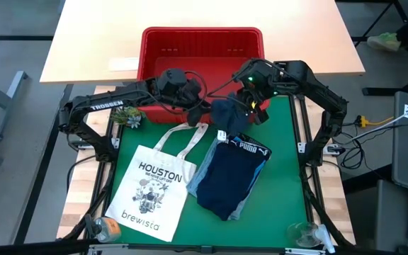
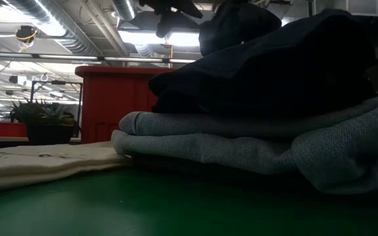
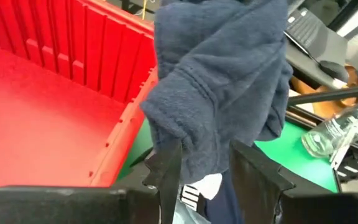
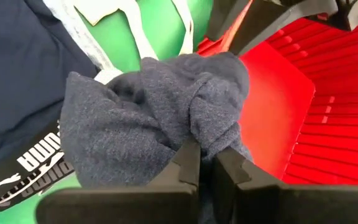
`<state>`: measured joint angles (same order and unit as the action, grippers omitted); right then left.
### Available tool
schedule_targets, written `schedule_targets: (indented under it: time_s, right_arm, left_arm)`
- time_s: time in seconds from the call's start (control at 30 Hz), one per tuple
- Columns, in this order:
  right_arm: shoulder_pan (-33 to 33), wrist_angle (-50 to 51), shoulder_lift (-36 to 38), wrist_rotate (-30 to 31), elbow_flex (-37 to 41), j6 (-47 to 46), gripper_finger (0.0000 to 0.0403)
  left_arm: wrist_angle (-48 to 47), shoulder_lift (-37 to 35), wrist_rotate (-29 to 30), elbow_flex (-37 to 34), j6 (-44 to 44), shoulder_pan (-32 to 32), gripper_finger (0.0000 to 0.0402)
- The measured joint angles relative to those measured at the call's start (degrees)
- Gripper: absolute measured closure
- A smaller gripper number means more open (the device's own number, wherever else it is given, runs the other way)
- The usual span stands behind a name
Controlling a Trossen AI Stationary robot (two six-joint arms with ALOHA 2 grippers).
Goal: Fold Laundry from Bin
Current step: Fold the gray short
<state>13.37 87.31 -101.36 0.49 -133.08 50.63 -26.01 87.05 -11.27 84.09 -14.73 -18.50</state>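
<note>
The right tool [image 4: 207, 163] is gripping the dark navy fleece garment [image 1: 227, 113] above the counter's far edge beside the red bin [image 1: 154, 42], risking it slipping from the left tool's looser grasp.

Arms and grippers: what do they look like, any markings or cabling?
Both arms are dark, jointed tubular links. The left arm carries white TROSSEN lettering; the right arm shows none. Loose black cables loop between the wrists. The left gripper and right gripper have flat, black, angular fingers.
</note>
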Motion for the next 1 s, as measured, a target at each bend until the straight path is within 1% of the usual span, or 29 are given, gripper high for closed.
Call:
schedule_targets:
  time_s: [0.17, 0.3, 0.4, 0.47, 0.57, 0.63, 0.77, 0.87, 1.0]
  right_arm:
    - [0.0, 0.3, 0.0, 0.0, 0.0, 0.0, 0.0388]
    - [0.0, 0.3, 0.0, 0.0, 0.0, 0.2, 0.0388]
    - [0.0, 0.3, 0.0, 0.0, 0.0, 0.2, 0.0388]
    - [0.0, 0.3, 0.0, 0.0, 0.0, 0.5, 0.0388]
    - [0.0, -0.7, 0.0, 0.0, 0.0, 0.9, 0.0388]
    - [0.0, -1.3, 0.1, -0.4, 0.0, 0.9, 0.0388]
    - [0.0, -3.2, 0.1, -2.8, 0.0, 1.9, 0.0388]
    - [0.0, -3.9, 0.1, -3.1, 0.0, 2.3, 0.0388]
    - [0.0, -3.9, 0.1, -3.1, 0.0, 2.3, 0.0388]
  left_arm:
    - [0.0, 0.0, 1.4, 0.0, -0.3, 0.0, 0.0273]
    - [-0.1, 0.0, 4.3, 0.0, -3.6, 0.0, 0.0273]
    - [-0.1, 0.0, 4.3, 0.0, -3.9, -0.4, 0.0273]
    - [0.2, 0.0, 4.1, 0.0, -2.6, -0.4, 0.0273]
    - [2.8, 0.0, 3.9, 0.0, -1.4, -0.3, 0.0273]
    - [4.2, 0.0, 3.4, 0.0, -1.3, -0.3, 0.0273]
    - [4.7, 0.0, -2.0, 0.0, -1.2, -0.4, 0.0273]
    - [4.8, 0.0, -4.8, 0.0, -1.3, 0.1, 0.0273]
    - [5.0, 0.0, -3.8, 0.0, -1.2, 1.2, 0.0275]
